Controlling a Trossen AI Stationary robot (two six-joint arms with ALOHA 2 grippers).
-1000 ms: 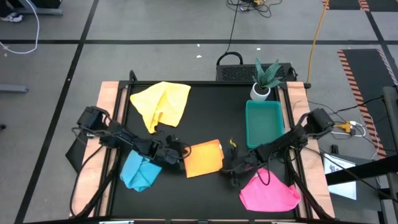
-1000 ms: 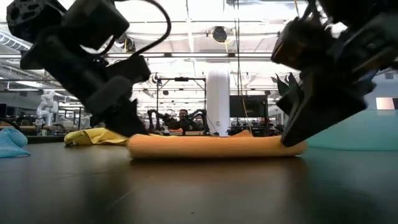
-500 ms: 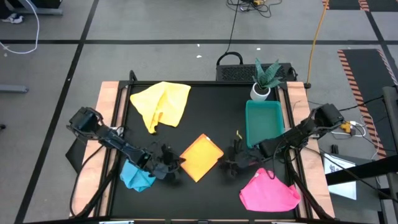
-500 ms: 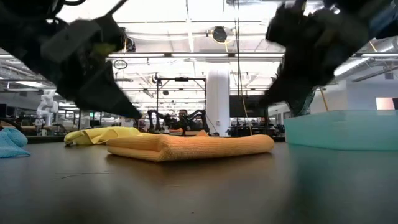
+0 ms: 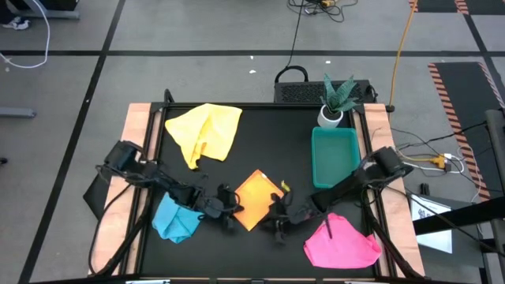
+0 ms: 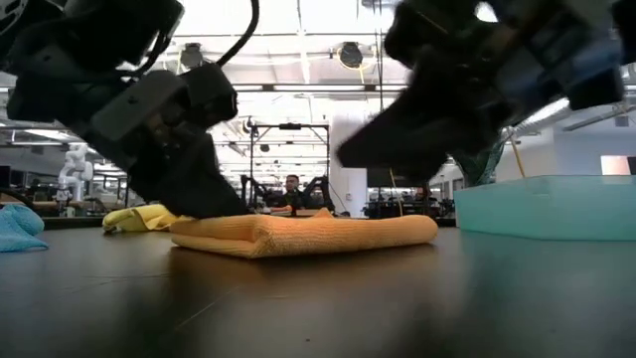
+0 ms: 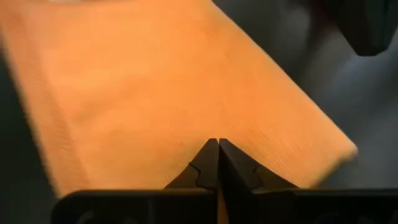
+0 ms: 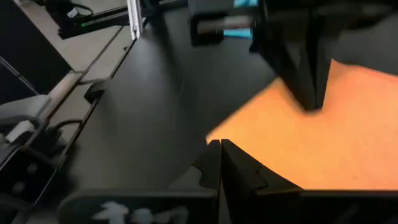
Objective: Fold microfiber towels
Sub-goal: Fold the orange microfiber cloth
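Seen from above on the black worktop [image 5: 260, 150]: a folded orange-yellow microfiber towel [image 5: 254, 199] turned diamond-wise near the front middle, flanked by the left end effector [image 5: 223, 211] at its 8 o'clock corner and the right end effector [image 5: 278, 222] at its 4 o'clock corner. Also there, hidden from the wrist cameras: a crumpled yellow microfiber towel [image 5: 207, 131] toward 11 o'clock, a bunched light blue microfiber towel [image 5: 175, 219] at 8 o'clock, a crumpled pink microfiber towel [image 5: 341, 244] at 4 o'clock, a green plastic tray [image 5: 334, 155] at 2 o'clock, a small potted plant [image 5: 337, 101] behind it. Revealed only at worktop height: the folded towel's thickness, a low flat bundle with a rounded front fold. Shown only by the wrist cameras: both pairs of fingers pressed fully together, gripping nothing; left fingertips [image 7: 217, 155] over the towel's surface close to one edge, right fingertips [image 8: 219, 157] at an edge where towel meets bare worktop, the left arm's dark fingers standing on the towel beyond.
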